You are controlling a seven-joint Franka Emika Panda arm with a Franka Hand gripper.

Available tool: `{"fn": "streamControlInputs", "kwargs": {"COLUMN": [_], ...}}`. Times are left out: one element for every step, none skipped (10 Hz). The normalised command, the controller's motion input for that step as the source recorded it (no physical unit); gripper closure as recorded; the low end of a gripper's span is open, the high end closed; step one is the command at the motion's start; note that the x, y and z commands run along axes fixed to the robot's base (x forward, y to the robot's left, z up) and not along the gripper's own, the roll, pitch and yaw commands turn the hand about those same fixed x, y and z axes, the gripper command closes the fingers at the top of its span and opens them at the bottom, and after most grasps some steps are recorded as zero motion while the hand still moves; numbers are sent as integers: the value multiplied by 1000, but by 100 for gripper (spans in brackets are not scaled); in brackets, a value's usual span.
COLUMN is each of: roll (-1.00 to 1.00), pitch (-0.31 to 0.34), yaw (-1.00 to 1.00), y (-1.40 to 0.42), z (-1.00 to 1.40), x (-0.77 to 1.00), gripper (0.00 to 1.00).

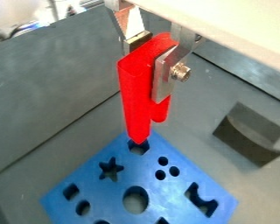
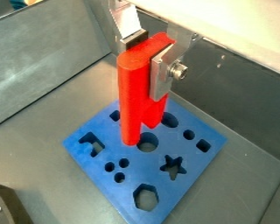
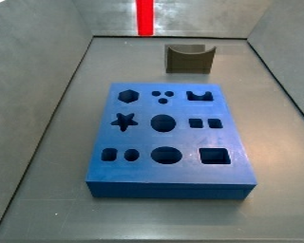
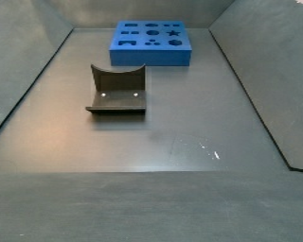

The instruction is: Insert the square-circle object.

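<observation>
Claw [image 1: 152, 54] was closed on the top of the peg [image 1: 140, 92], silver plates with dark pads clamped on either side, seen in both wrist views. Grip sat high on the peg, probably so most of its length hung free below to go into a hole. Peg [image 2: 137, 92] hung upright, bright red, two joined bars, lower end well above the block [image 2: 149, 166] rather than in any hole. In a side view only a red strip of peg [image 3: 144, 16] showed at the top edge, above the back of the bin; claw itself was out of frame there.

Block [image 3: 167, 142] was blue, lying flat on the desk [image 3: 167, 223], shaped holes facing up: star, circles, squares, hexagon and others. From the wrist views the peg tip lined up roughly over the block, but which hole it was aimed at couldn't be told. Matching hole likely a joined square-and-round pair; insertion not started, my read.

Grey block [image 4: 117, 90] with a curved notch sat apart from the blue block [image 4: 151, 44], nearer the desk middle, not in the way. Same grey block [image 1: 250, 131] showed off to the side in a wrist view. Upright hold suggested a straight vertical drop was intended.
</observation>
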Motion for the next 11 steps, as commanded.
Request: {"fn": "streamControlInputs", "kwargs": {"roll": [0,-9,-63,-60,-30,0,0,24,40,124,174], "pitch": [-114,-147,-171,-234,-224,-180,-131,-67,0,66,117], "yaw": [-1000,-1000,-914,-717,-663,-594,-551,-563,-694,-840,-894], "y": [0,0,-140,-377,-486,-606,-703,-754,-626,-346,-80], "z": [-629,-649,-503,-506,-494,-437,-394,-334,-311,-269,-166], "x": [-26,-63,-74,-109,-100,-57,-14,0,0,-11,-120], "gripper": [100,100,100,100,100,100,100,100,100,100,100]}}
